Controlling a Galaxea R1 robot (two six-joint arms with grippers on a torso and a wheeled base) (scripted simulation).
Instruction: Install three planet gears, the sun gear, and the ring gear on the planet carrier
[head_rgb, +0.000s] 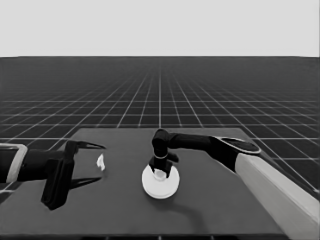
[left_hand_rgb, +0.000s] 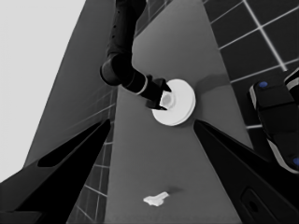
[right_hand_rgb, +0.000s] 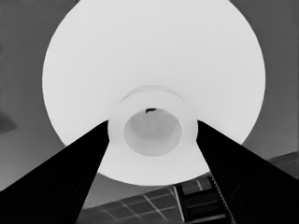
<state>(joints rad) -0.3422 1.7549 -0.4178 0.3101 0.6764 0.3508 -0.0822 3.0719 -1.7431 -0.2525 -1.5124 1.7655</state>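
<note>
Jaws of the right gripper clamp the raised central hub of the larger round part, which lies near the middle of the table. At the table's left end, the parked left gripper hangs with its 2 fingers spread, a thin white piece between them.

Right end effector grips larger round part.

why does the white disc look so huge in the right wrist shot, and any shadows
Right wrist view: camera sits close above the larger round part, so it fills the picture. Head view: it looks modest under the right gripper. Left wrist view: a faint shadow trails the thin white piece.
</note>
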